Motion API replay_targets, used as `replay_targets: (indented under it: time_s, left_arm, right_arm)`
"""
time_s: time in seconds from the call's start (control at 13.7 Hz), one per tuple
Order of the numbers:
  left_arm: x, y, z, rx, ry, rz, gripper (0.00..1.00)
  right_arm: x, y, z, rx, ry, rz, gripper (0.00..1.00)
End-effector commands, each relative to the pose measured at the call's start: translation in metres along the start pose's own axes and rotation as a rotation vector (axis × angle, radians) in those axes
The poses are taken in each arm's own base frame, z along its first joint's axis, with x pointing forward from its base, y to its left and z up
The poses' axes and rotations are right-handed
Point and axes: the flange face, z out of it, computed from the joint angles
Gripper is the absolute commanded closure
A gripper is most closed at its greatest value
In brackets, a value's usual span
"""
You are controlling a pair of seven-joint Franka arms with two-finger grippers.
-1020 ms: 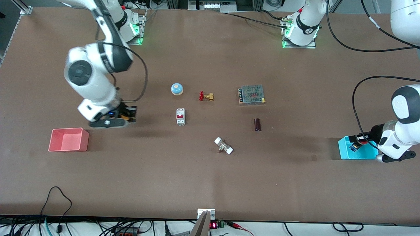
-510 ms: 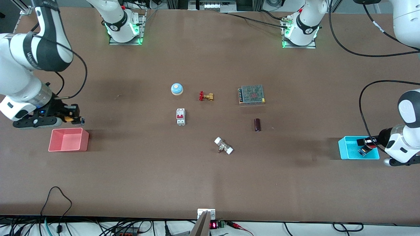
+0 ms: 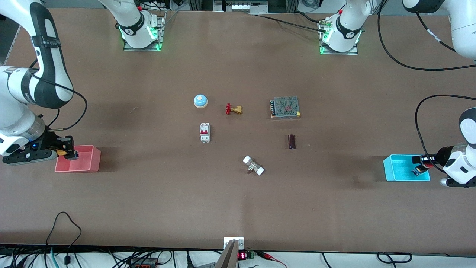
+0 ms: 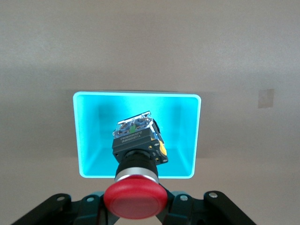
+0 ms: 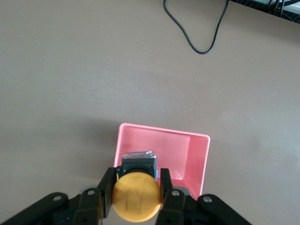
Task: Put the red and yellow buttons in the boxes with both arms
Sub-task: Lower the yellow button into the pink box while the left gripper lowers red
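Note:
My left gripper (image 3: pixel 422 164) is shut on the red button (image 3: pixel 426 165) and holds it over the cyan box (image 3: pixel 395 168) at the left arm's end of the table. In the left wrist view the red cap (image 4: pixel 135 199) sits between my fingers above the cyan box (image 4: pixel 89 136). My right gripper (image 3: pixel 66 152) is shut on the yellow button (image 3: pixel 61 152) over the edge of the pink-red box (image 3: pixel 85 160) at the right arm's end. In the right wrist view the yellow cap (image 5: pixel 137 196) is clamped between the fingers, above the pink box (image 5: pixel 187 154).
In the middle of the table lie a blue-and-white bell (image 3: pixel 200 101), a brass valve with a red handle (image 3: pixel 233 109), a circuit breaker (image 3: pixel 204 132), a metal power supply (image 3: pixel 285 107), a dark cylinder (image 3: pixel 292 141) and a white-ended fitting (image 3: pixel 253 165).
The right gripper carried the yellow button toward the right arm's end and over the pink-red box. The left gripper shifted with the red button toward the cyan box's outer end.

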Motion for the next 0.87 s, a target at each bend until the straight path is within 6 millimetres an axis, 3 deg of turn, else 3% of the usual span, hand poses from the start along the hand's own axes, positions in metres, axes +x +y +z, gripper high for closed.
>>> replay_targets:
  time_s: [0.0, 0.22, 0.8]
  left_arm:
    - [0.007, -0.001, 0.0, 0.052, -0.003, 0.047, 0.82]
    - [0.009, 0.006, 0.004, 0.126, -0.027, 0.161, 0.82]
    - [0.009, 0.008, 0.0, 0.119, -0.027, 0.175, 0.82]
  right_arm:
    - [0.005, 0.013, 0.018, -0.004, 0.032, -0.018, 0.7]
    - [0.003, 0.02, 0.034, -0.013, 0.044, -0.006, 0.7]
    - [-0.014, 0.029, 0.075, 0.075, 0.021, 0.009, 0.7]
